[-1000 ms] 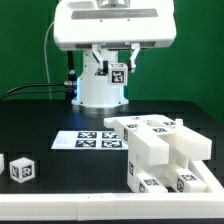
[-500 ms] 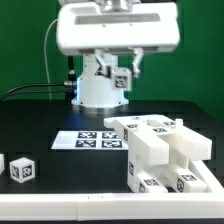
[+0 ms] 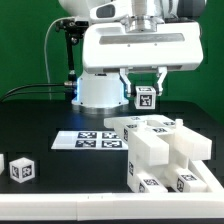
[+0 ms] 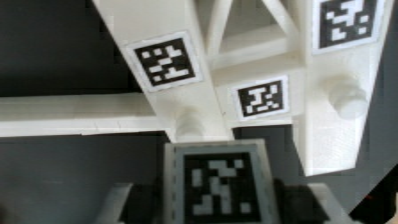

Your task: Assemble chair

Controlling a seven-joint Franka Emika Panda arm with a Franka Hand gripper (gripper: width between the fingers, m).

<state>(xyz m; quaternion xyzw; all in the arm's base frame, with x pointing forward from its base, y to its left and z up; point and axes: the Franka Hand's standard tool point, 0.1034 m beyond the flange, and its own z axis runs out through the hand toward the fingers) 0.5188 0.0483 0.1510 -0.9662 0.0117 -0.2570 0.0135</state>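
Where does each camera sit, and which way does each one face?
Exterior view: off the arm, at the front of the table, facing the arm; it shows the pincer holding a small tagged block above the chair, beside the marker board.
Wrist view: on the wrist, looking down along the pincer onto the chair; of the robot only the fingers show.
Shared: the held block and the chair's tagged parts.
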